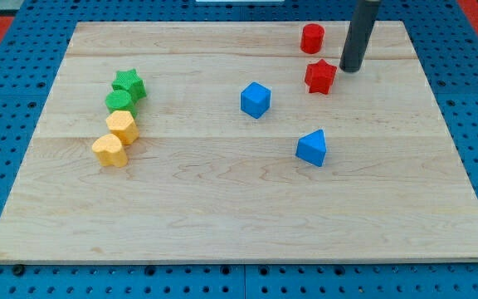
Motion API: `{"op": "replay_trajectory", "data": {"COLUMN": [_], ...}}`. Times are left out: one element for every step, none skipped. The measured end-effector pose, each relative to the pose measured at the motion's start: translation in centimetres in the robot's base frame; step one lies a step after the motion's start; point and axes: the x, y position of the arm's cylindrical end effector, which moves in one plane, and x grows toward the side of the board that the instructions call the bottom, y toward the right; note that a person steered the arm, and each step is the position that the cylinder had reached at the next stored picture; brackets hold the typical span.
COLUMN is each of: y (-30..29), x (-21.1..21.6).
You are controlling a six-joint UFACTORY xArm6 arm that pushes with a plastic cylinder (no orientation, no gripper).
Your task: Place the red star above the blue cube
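Red star (320, 76) at the view's upper right of the surface (222, 208); my tip (351, 68) stands just to its right, apparently not touching.

You have no gripper here, only a rod, so nothing is held. The star looks small, light and rigid; expect it to slide easily and spin if you push off-centre. Push its right face squarely toward the view's left, to finish above the blue cube (256, 100), clear of the red cylinder (311, 38).
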Motion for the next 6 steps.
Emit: {"op": "replay_trajectory", "data": {"y": [-5.1,-4.5,0.1,-3.8,-7.1,-11.1], "x": [0.9,2.2,0.5,6.9,5.6,4.0]}}
